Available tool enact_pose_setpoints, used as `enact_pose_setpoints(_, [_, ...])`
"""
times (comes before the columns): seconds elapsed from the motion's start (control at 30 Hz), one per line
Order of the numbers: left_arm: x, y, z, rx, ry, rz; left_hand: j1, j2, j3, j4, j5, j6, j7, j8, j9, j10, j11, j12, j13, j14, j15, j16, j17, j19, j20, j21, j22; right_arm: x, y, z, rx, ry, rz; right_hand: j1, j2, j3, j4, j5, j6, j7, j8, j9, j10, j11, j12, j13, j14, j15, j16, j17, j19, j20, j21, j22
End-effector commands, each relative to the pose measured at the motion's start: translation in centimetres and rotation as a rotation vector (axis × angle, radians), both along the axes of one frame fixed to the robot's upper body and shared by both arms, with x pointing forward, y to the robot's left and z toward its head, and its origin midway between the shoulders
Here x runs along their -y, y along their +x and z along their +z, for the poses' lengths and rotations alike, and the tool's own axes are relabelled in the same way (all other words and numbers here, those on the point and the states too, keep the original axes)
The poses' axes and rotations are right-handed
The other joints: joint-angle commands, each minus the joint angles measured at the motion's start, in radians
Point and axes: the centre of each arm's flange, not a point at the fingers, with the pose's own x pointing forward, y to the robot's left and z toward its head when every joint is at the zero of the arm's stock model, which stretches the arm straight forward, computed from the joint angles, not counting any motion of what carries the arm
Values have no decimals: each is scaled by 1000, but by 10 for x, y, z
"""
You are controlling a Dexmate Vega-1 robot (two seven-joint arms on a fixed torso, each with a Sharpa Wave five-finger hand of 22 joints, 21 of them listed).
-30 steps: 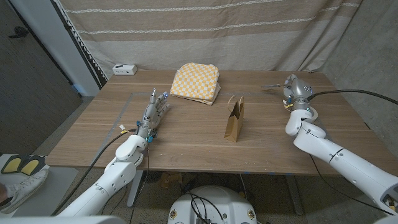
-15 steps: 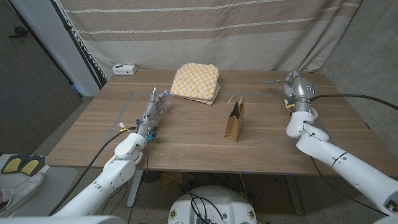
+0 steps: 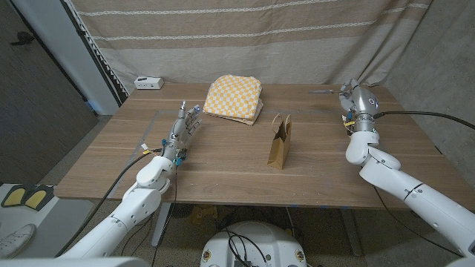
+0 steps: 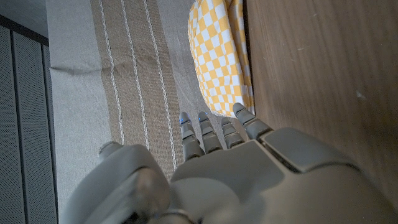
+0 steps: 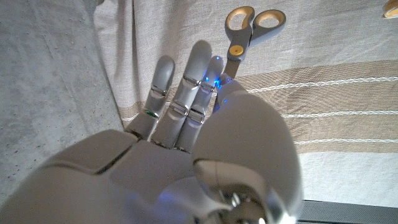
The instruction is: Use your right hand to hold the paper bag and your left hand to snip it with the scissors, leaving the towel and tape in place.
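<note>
A small brown paper bag [image 3: 279, 141] with handles stands upright mid-table. The yellow-checked towel [image 3: 234, 96] lies folded at the back, also seen past my left hand's fingers [image 4: 219, 59]. My left hand [image 3: 185, 127] stands on its edge left of the bag, fingers straight and apart, holding nothing. My right hand [image 3: 355, 100] is raised at the back right. The scissors [image 5: 249, 28], with tan handles, stick out beyond its fingertips [image 5: 202, 68], blade end pinched there. In the head view the scissors [image 3: 321, 91] show as a thin line just left of that hand.
A small white object [image 3: 149, 82] sits at the table's back left corner. A striped curtain [image 3: 245, 37] hangs close behind the table. Bare wood lies between the bag and each hand.
My right hand has lifted and drawn toward the back edge, and the scissors have moved with it. My left hand has barely moved.
</note>
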Motion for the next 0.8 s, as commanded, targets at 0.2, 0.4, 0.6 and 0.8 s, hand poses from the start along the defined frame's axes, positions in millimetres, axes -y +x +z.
enact_pose_setpoints(0.2, [23, -3, 10, 6, -18, 38, -7, -6, 0, 5, -1, 78, 18, 17, 5, 41, 1, 12, 2, 31, -140, 8, 2, 8, -124, 6, 3, 21, -27, 13, 72, -8, 95, -10, 1, -1, 8, 6, -3, -4, 7, -6, 54, -51, -5, -2, -34, -65, 1, 6, -13, -158, 6, 5])
enact_pose_setpoints(0.4, [27, -4, 14, 15, -25, 42, -5, -7, 0, 4, -1, 65, 14, 10, 5, 44, -2, 12, 2, 36, -140, 9, 1, 14, -126, 8, 3, 22, -34, 19, 109, -26, 129, -9, 1, -1, 8, 8, -3, -5, 12, -11, 50, -53, -5, 3, -34, -66, 4, 9, -16, -158, 7, 7])
enact_pose_setpoints(0.6, [28, -3, 17, 20, -26, 51, -4, -8, 0, 3, 0, 61, 14, 7, 6, 55, -4, 16, 2, 41, -137, 9, 1, 17, -126, 8, 3, 21, -37, 22, 132, -35, 151, -9, 2, -1, 8, 10, -2, -4, 15, -16, 49, -49, -6, 2, -40, -65, 2, 8, -16, -158, 7, 9])
enact_pose_setpoints(0.8, [35, 0, 20, 24, -30, 56, -3, -8, 0, 3, 0, 62, 15, 7, 6, 59, -3, 17, 2, 42, -136, 9, 1, 18, -126, 8, 3, 23, -43, 30, 163, -56, 173, -8, 2, -1, 9, 11, -3, -4, 18, -18, 49, -49, -7, 2, -41, -65, 1, 8, -17, -159, 7, 10])
